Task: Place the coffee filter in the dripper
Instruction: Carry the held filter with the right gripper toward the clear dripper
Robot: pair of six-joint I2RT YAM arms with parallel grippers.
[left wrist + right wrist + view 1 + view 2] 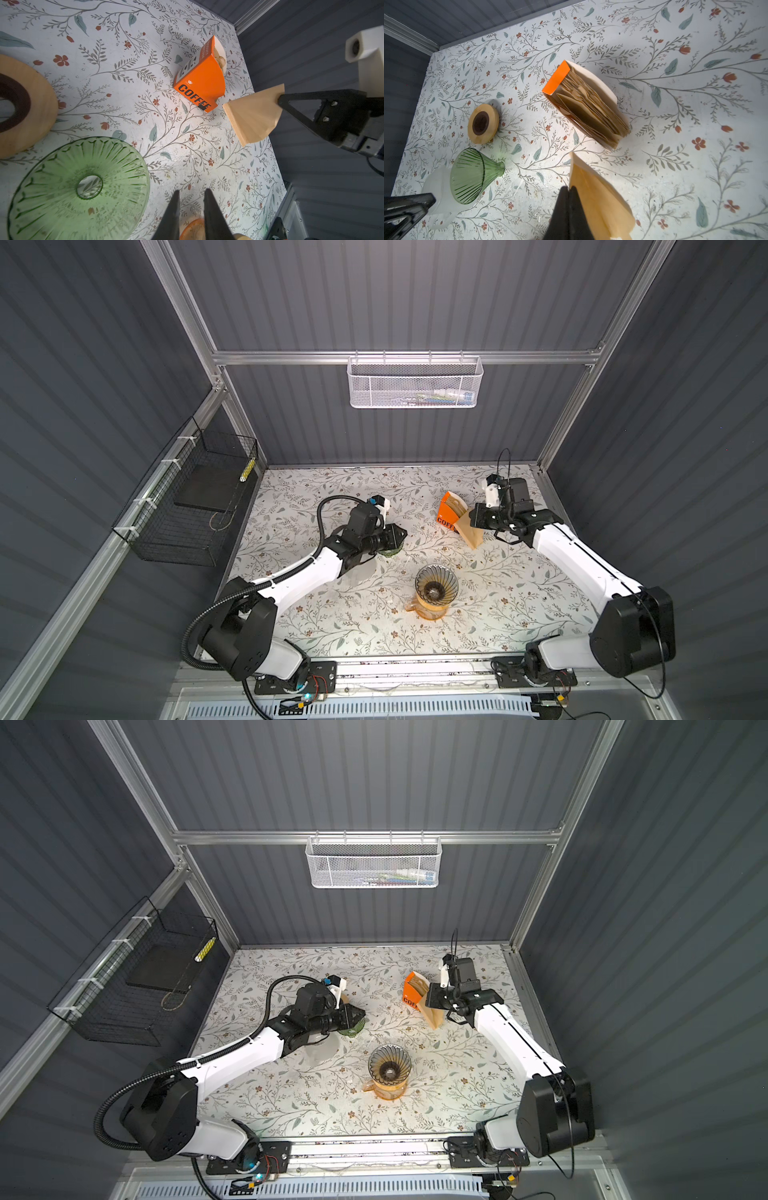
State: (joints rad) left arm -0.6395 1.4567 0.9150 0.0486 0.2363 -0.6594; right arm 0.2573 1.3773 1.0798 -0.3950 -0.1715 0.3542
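**Right end effector [568, 188] grips one coffee filter [602, 199]**

Right wrist view: it holds the brown paper just beside the orange filter box [556, 80].

Left wrist view: left end effector [191, 192] slightly parted, empty.

Both top views: the smoky dripper [436, 585] sits on an amber carafe [430, 614] near the tabletop's [332, 614] front edge, well apart from the filter.

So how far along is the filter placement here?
Done: one coffee filter is out of the orange box. In hand: the right gripper pinches its edge beside the box. Remaining: carrying it to a dripper; the green dripper and the smoky dripper both sit empty.
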